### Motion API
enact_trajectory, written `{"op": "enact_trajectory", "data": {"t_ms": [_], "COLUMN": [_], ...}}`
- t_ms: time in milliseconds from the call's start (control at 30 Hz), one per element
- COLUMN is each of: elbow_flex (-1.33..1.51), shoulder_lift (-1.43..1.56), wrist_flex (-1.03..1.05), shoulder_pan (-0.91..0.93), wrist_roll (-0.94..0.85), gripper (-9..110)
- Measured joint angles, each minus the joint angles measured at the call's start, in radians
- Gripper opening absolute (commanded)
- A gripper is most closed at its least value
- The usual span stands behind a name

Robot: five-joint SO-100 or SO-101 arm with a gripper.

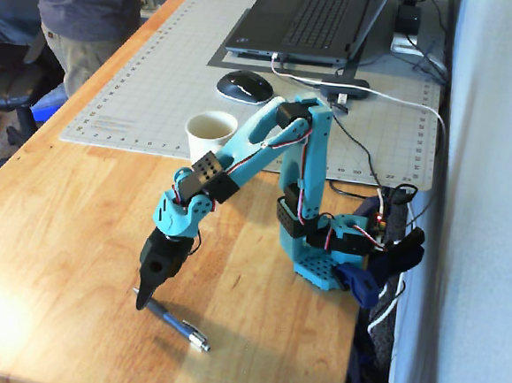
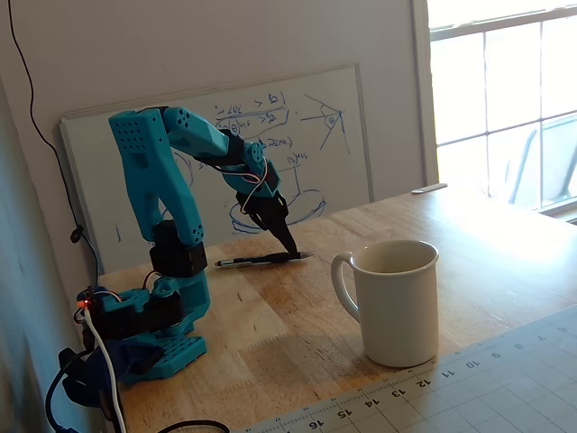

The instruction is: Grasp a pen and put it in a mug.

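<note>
The dark blue pen [image 1: 177,323] lies flat on the wooden table near its front edge, silver clicker end toward the lower right. In the other fixed view the pen [image 2: 257,260] lies in front of the whiteboard. The teal arm bends down over it. Its black gripper [image 1: 143,302] points down at a slant with the fingers part open, the tip at the pen's writing end [image 2: 294,253], touching it or just above. The cream-white mug [image 1: 211,131] stands upright behind the arm at the mat's edge. Seen from the other side, the mug [image 2: 398,305] is close to the camera and well apart from the pen.
A grey cutting mat [image 1: 158,77] holds a laptop [image 1: 309,18] and a black mouse [image 1: 244,87]. The arm's base [image 1: 322,259] and cables sit at the table's right edge. A person [image 1: 80,9] stands at the far left. A whiteboard [image 2: 315,135] leans on the wall.
</note>
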Motion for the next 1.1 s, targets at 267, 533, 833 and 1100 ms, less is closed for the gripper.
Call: {"op": "enact_trajectory", "data": {"t_ms": [267, 533, 833, 1100], "elbow_flex": [0.000, 0.000, -0.028, -0.038], "shoulder_lift": [-0.002, -0.086, -0.132, -0.150], "wrist_flex": [0.000, 0.000, -0.005, -0.020], "shoulder_pan": [0.000, 0.000, -0.005, 0.000], "wrist_roll": [-0.106, -0.235, -0.253, -0.255], "gripper": [24, 24, 24, 13]}}
